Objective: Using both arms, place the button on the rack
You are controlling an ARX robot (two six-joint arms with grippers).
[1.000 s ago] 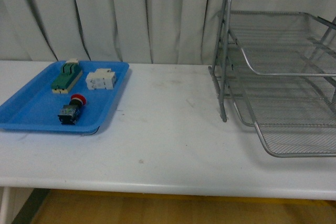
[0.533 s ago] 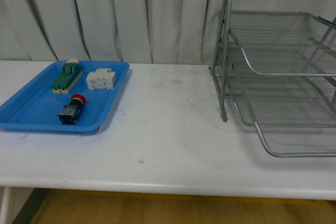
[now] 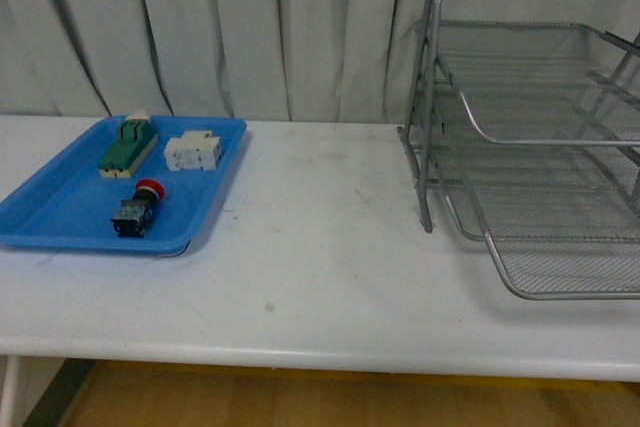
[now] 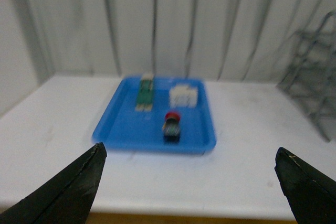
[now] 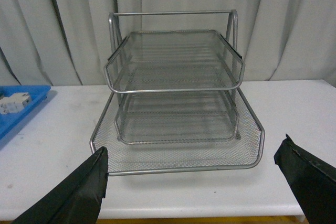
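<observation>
On the left side of the table sits a blue tray. A green block and a white block lie at its far end. The button lies nearer the front edge, on its side, red cap pointing away. Well apart to the right stands the rack. The left gripper is spread wide and holds nothing, facing the tray. The right gripper is also wide, holds nothing, and faces the rack.
</observation>
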